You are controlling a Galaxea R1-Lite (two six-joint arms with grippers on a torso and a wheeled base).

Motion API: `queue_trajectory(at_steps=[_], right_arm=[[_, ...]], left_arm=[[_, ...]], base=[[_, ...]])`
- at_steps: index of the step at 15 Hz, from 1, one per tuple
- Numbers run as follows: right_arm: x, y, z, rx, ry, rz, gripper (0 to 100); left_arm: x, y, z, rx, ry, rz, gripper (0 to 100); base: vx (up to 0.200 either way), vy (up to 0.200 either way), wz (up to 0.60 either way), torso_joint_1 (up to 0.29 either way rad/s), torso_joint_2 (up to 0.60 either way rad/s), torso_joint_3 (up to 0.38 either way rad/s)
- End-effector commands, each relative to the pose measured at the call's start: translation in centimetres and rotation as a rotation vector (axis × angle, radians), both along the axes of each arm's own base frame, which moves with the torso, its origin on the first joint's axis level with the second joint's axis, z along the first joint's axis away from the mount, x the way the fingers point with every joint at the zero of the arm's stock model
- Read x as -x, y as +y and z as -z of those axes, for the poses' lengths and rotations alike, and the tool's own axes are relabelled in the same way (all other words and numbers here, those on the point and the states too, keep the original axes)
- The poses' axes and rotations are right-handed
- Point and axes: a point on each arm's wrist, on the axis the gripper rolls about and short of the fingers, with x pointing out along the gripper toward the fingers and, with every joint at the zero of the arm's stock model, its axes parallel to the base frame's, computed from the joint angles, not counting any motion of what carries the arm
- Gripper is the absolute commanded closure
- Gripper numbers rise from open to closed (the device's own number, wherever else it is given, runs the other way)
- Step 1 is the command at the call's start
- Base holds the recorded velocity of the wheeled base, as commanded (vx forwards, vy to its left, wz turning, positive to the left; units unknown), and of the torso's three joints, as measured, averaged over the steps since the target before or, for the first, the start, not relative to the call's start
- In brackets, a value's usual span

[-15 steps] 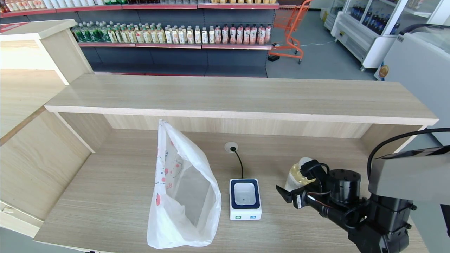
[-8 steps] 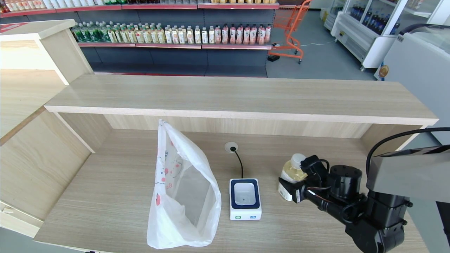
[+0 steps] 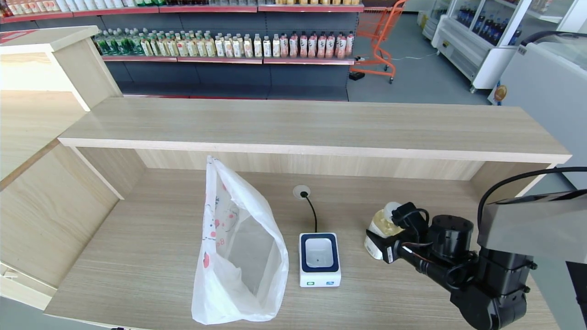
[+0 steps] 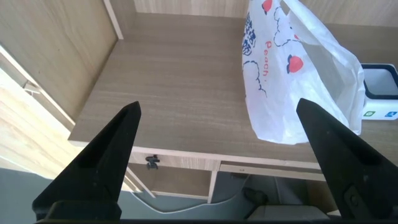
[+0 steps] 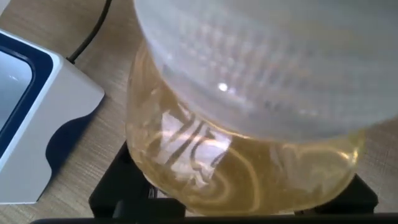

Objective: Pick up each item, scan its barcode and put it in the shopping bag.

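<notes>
Head view gives us the checkout counter (image 3: 137, 256) with the right gripper (image 3: 389, 229) over its right part, its jaws closed around a bottle (image 3: 378, 227) of pale yellow drink with a white cap. The bottle leans slightly, cap away from us, and sits just to the right of the barcode scanner (image 3: 319, 259), apart from it; we cannot tell whether its base touches the wood. The scanner is a small white box with a dark blue frame around its window, and a black cable (image 3: 312, 211) runs from its back to a round port in the counter. To the left of the scanner, nearly touching it, stands the shopping bag (image 3: 238, 256), white plastic with red fruit prints, its mouth gaping open toward the scanner side. From the right wrist view we see the bottle (image 5: 249, 162) close up, cap nearest the lens, with black fingers (image 5: 118, 196) showing at either side of its lower body and a corner of the scanner (image 5: 43, 124) beside it on the wood. From the left wrist view we see the left gripper (image 4: 217, 162) with its jaws spread wide and nothing between them, held off the near edge of the counter, with the bag (image 4: 292, 81) beyond it. Behind the raised ledge (image 3: 312, 123) run shop shelves (image 3: 229, 46) lined with drinks.
</notes>
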Motion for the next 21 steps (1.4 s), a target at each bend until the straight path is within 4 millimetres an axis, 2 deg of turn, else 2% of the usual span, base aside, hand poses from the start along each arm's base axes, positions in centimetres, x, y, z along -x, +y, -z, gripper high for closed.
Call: queue_trajectory(at_steps=[1,4,7,8,10,13,15,16,18,21], right_arm=[[0.4,-0.5,0.4,0.010,0.029,0.013,100],[1.6,-1.8,-0.3,-0.032,0.066,0.046,100],[1.3,-1.8,-0.8,-0.062,0.053,0.055,100],[1.1,-1.8,-2.0,-0.091,0.013,0.054,100],[1.7,-2.3,-6.5,-0.240,-0.029,-0.006,100],[5.1,-4.6,-12.9,-0.366,0.082,-0.195,100],[8.1,-5.1,-15.6,-0.407,0.177,-0.362,100],[9.2,-5.1,-16.3,-0.416,0.203,-0.427,100],[10.5,-4.4,-16.4,-0.419,0.227,-0.504,100],[12.6,-2.4,-16.5,-0.449,0.279,-0.608,100]], left_arm=[[0.0,0.0,0.0,0.000,0.000,0.001,0],[0.0,0.0,0.0,0.000,0.000,0.001,0],[0.0,0.0,0.0,0.000,0.000,0.001,0],[0.0,0.0,0.0,0.000,0.000,-0.002,0],[0.0,0.0,0.0,0.000,0.000,-0.001,0],[0.0,0.0,0.0,0.000,0.000,-0.001,0],[0.0,0.0,0.0,0.000,0.000,-0.002,0],[0.0,0.0,0.0,0.000,0.000,0.001,0],[0.0,0.0,0.0,0.000,0.000,-0.002,0],[0.0,0.0,0.0,0.000,0.000,-0.001,0]], base=[[0.000,0.000,0.00,0.000,0.00,0.000],[0.000,0.000,0.00,0.000,0.00,0.000],[0.000,0.000,0.00,0.000,0.00,0.000],[0.000,0.000,0.00,0.000,0.00,0.000],[0.000,0.000,0.00,0.000,0.00,0.000],[0.000,0.000,0.00,0.000,0.00,0.000],[0.000,0.000,0.00,0.000,0.00,0.000],[0.000,0.000,0.00,0.000,0.00,0.000],[0.000,0.000,0.00,0.000,0.00,0.000],[0.000,0.000,0.00,0.000,0.00,0.000]])
